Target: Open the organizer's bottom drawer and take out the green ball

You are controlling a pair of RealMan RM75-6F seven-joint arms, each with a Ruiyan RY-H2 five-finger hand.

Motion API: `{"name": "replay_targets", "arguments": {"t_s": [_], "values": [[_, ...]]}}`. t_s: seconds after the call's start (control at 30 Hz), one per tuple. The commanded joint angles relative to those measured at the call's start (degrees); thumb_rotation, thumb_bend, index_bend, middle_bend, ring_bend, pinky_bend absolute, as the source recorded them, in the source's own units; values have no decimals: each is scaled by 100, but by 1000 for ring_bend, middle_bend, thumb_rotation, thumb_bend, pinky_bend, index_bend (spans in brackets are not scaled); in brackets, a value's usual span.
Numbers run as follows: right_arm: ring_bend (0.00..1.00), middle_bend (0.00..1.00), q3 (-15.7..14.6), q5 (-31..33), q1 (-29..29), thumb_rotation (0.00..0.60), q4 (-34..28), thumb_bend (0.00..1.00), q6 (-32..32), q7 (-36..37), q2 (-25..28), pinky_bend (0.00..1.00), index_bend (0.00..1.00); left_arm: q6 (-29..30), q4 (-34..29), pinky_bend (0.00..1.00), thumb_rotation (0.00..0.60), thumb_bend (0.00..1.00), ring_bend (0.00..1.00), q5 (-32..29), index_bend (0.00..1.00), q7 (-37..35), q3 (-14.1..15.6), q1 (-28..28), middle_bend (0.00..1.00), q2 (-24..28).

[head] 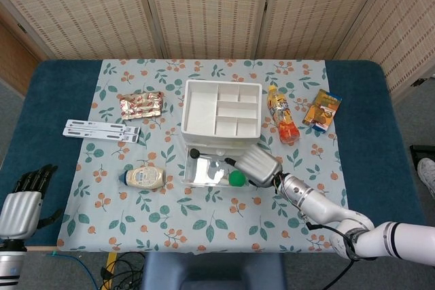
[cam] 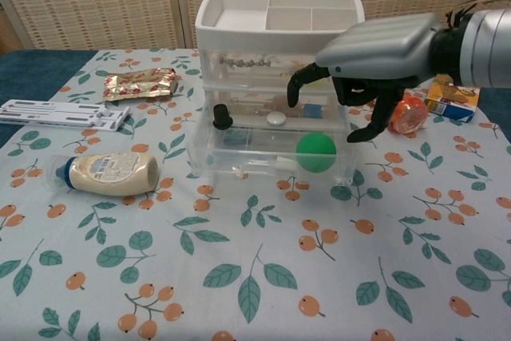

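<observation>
The white organizer (head: pixel 222 115) (cam: pixel 279 13) stands mid-table with its clear bottom drawer (head: pixel 211 171) (cam: pixel 263 157) pulled out toward me. The green ball (head: pixel 236 178) (cam: pixel 316 152) lies in the drawer's right front corner, beside a small black knob (cam: pixel 223 117) and a white disc (cam: pixel 275 118). My right hand (head: pixel 257 165) (cam: pixel 375 53) hovers just above the ball, palm down, fingers curled downward and apart, holding nothing. My left hand (head: pixel 24 203) is held open above the table's left front corner, seen only in the head view.
A mayonnaise bottle (head: pixel 143 177) (cam: pixel 104 173) lies left of the drawer. A foil snack pack (head: pixel 141 104), white strips (head: pixel 102 130), an orange drink bottle (head: pixel 282 115) and a small carton (head: pixel 323 109) sit around the organizer.
</observation>
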Motion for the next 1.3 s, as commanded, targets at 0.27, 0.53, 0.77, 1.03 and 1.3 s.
{"name": "replay_targets", "arguments": {"t_s": [0.27, 0.53, 0.77, 1.03, 1.3], "values": [[1000, 993, -116, 220, 188, 600, 87, 248, -115, -170, -110, 1000, 237, 10, 42, 129, 600, 177, 136, -8, 100, -39, -4, 20, 121, -6], [1000, 993, -128, 281, 298, 600, 143, 248, -120, -146, -183, 1000, 237, 15, 51, 129, 600, 177, 136, -25, 100, -46, -6, 37, 120, -7], [1000, 993, -193, 310, 380, 600, 199, 248, -166, -146, -220, 1000, 237, 13, 52, 129, 600, 177, 136, -23, 100, -58, -15, 38, 120, 2], [1000, 993, -209, 378, 505, 600, 334, 249, -186, -216, -327, 1000, 238, 30, 52, 129, 600, 177, 136, -17, 100, -72, -29, 42, 120, 1], [1000, 993, -185, 436, 630, 600, 505, 249, -202, -179, -539, 1000, 243, 26, 65, 129, 600, 177, 136, -30, 100, -81, -41, 43, 119, 10]]}}
